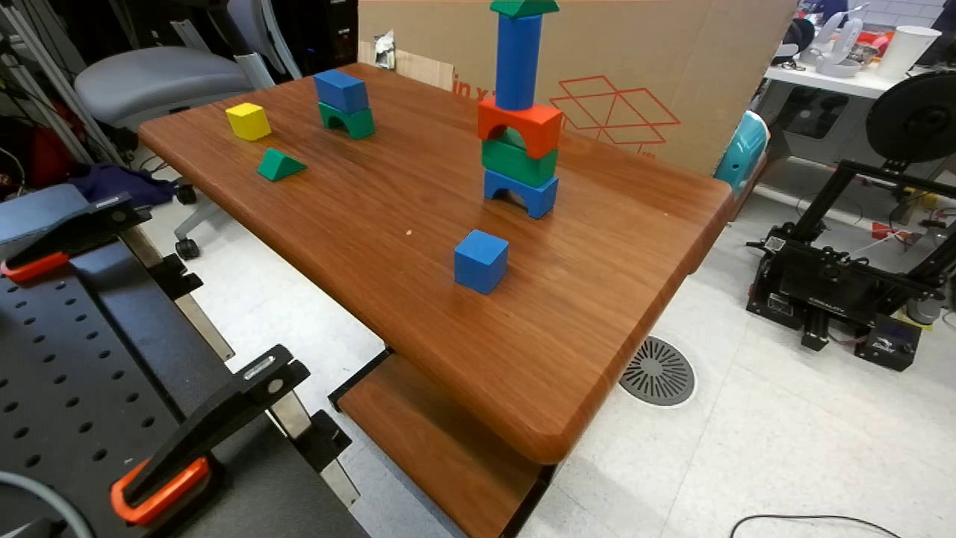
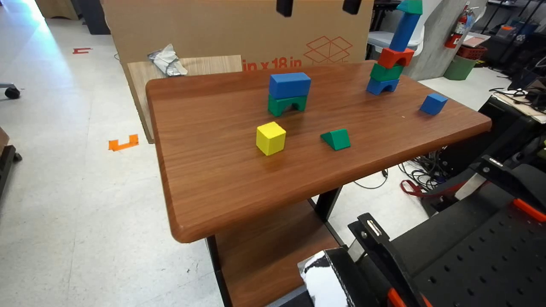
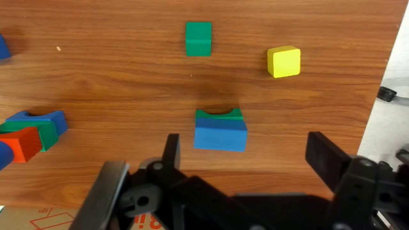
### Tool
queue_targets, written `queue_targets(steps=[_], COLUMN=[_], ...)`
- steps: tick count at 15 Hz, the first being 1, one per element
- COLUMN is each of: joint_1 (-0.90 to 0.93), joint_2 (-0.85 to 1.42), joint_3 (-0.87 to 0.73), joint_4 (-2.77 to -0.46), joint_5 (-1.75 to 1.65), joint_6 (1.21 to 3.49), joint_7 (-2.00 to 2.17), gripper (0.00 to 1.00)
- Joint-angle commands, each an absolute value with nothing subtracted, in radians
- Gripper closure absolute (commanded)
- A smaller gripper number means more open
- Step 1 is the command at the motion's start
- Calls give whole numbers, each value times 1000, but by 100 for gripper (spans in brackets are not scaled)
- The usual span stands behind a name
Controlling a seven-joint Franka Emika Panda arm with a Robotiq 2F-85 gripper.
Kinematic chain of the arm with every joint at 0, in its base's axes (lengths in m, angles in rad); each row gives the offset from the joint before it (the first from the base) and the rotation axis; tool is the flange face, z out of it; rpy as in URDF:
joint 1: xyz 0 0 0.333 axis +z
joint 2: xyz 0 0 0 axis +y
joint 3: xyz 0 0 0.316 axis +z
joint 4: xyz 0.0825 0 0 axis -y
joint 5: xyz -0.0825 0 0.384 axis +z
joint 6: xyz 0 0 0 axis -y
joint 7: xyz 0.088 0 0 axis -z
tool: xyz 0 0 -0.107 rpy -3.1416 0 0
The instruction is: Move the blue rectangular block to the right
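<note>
The blue rectangular block (image 1: 341, 91) lies flat on top of a green arch block (image 1: 352, 122) on the wooden table. In an exterior view it (image 2: 290, 86) shows its long side, with the green arch (image 2: 286, 104) below. In the wrist view the blue block (image 3: 220, 135) shows from above, with part of the green arch (image 3: 236, 114) beyond it. My gripper (image 3: 244, 139) is open and empty, above the stack. The blue block appears between the fingers, closer to the left one. In an exterior view only the fingertips (image 2: 318, 7) show at the top edge, well above the block.
A yellow block (image 2: 271, 139) and a green triangular block (image 2: 337, 139) lie near the stack. A tall multicoloured tower (image 1: 520, 127) and a lone blue cube (image 1: 481, 261) stand farther along the table (image 1: 418, 299). A cardboard box (image 1: 635, 75) stands behind the table.
</note>
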State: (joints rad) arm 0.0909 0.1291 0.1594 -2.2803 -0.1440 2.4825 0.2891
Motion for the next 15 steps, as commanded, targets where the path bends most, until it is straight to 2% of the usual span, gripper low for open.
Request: queue_targets(steps=[1,15], joint_1=[127,164], joint_2=[226,415], joint_3=[114,64], joint_4=[-2213,-2074], joint_5=[-212,-187], joint_6=[2515,2474], joint_7=[327,295], gripper=[0,0])
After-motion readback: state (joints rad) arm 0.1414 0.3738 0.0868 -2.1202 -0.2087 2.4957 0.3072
